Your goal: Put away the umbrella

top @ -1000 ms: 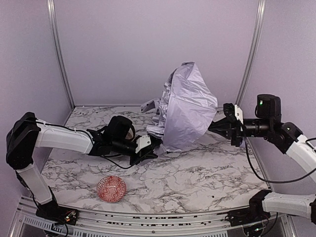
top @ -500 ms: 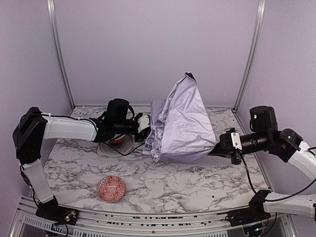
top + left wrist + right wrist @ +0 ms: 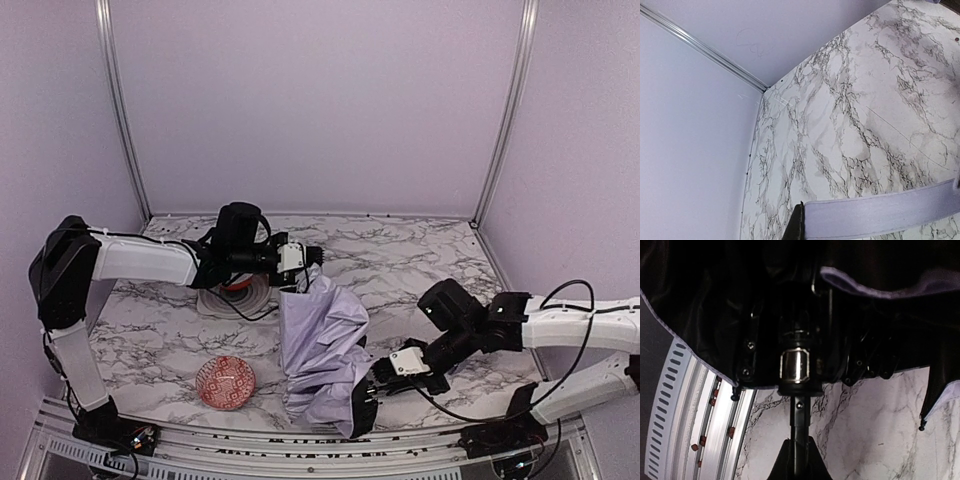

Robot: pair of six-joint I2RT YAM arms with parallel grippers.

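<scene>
Umbrella (image 3: 320, 340) slumped at the desk's (image 3: 450, 260) near edge

Half a second ago its canopy stood tall mid-desk; now it lies low and crumpled (just right of the red patterned bowl (image 3: 225, 382)). The right fingers (image 3: 812, 467) clench its black shaft (image 3: 799, 425); the left fingers (image 3: 798, 227), also clenched, pinch a lavender band (image 3: 880, 215) at its far end.

Umbrella (image 3: 320, 350) at the near middle of the table (image 3: 450, 260), one gripper at each end.
It lies between the left gripper (image 3: 300, 265), which meets its far end, and the right gripper (image 3: 372, 388), which meets its near right end. A bowl (image 3: 226, 382) sits on the table just left of the umbrella, near the front edge.
</scene>
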